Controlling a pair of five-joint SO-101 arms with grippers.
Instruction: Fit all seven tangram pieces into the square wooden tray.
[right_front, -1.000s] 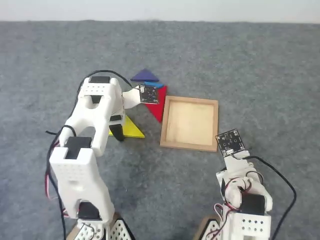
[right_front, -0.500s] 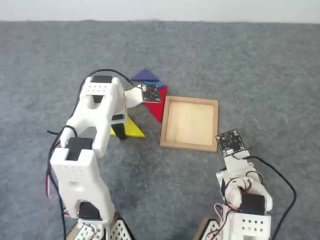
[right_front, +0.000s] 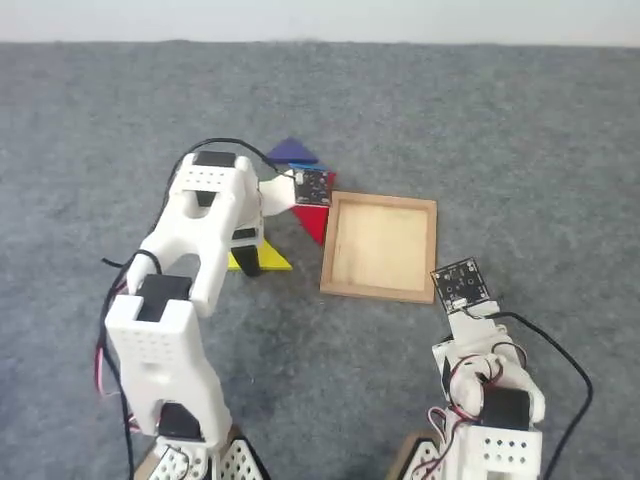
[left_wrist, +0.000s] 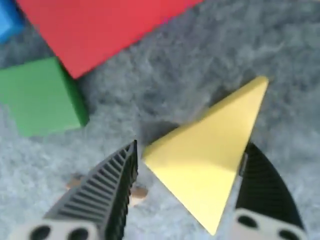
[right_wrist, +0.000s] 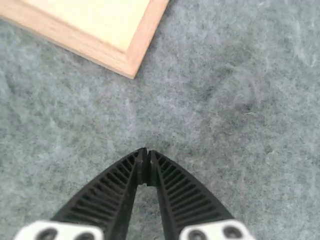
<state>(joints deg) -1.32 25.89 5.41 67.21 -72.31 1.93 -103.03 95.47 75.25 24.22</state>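
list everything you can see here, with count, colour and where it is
tray: 1, pale wood, on the carpet between the arms, no pieces in it
red triangle: 1, red, beside the tray on the left arm's side
yellow triangle: 1, yellow, on the carpet between the left gripper's fingers
green block: 1, green, next to the red triangle
blue piece: 1, blue, by the green block, mostly cut off
dark blue triangle: 1, dark blue, beyond the red triangle
carpet: 1, grey, under everything
left gripper: 1, black fingers, open, straddling the yellow triangle
right gripper: 1, black fingers, shut, over bare carpet near a tray corner
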